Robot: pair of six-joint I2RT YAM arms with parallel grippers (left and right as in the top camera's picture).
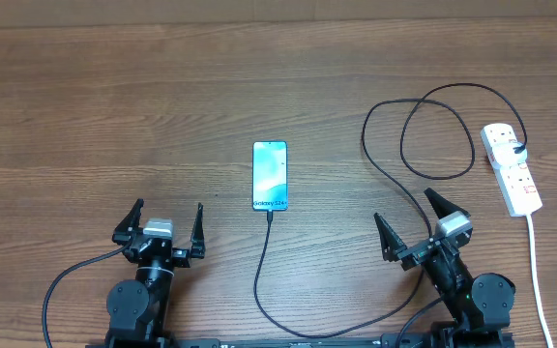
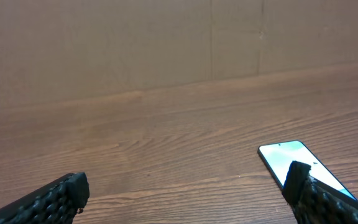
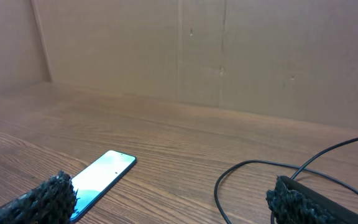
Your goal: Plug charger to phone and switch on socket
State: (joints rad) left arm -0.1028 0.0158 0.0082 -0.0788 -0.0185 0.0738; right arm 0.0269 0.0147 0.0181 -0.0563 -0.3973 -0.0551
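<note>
The phone [image 1: 270,176] lies flat mid-table, its light blue screen up. The charger [image 1: 395,179], a thin black cable, runs from the phone's near end, curves along the front edge, loops at the right and ends at a black plug in the socket [image 1: 511,169], a white power strip at the far right. My left gripper [image 1: 169,218] is open and empty, left of the phone. My right gripper [image 1: 409,217] is open and empty, right of the phone, over the cable. The phone shows in the left wrist view [image 2: 284,158] and right wrist view [image 3: 101,174]; the cable shows in the right wrist view [image 3: 247,167].
The socket's white cord [image 1: 538,280] runs toward the front edge at the far right. A brown cardboard wall [image 3: 229,50] stands behind the wooden table [image 1: 114,116].
</note>
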